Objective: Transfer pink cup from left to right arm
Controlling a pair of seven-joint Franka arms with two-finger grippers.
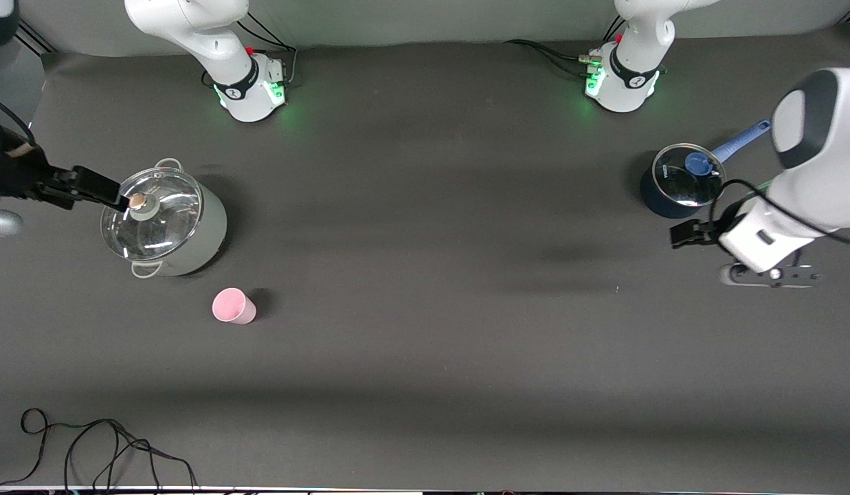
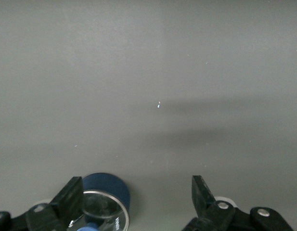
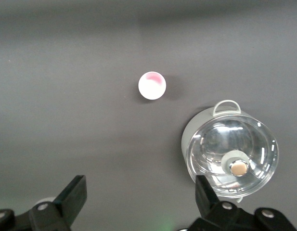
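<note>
The right gripper hangs in the air at the right arm's end of the dark tabletop, over the rim of the grey pot, its tips close to the knob of that pot's glass lid. In the right wrist view its two fingers stand wide apart with nothing between them, and the grey pot and the cup lie below. The pink cup stands upright on the tabletop, nearer to the front camera than the grey pot and a little toward the middle of the table from it, apart from the pot and touched by neither gripper; from above its mouth shows as a pale ring. Well apart from the grey pot, at the left arm's end of the tabletop, sits a dark blue saucepan with a glass lid and a blue handle. The left gripper hovers just beside that saucepan, and the left wrist view shows its fingers spread open and empty, with the saucepan partly under one of them.
</note>
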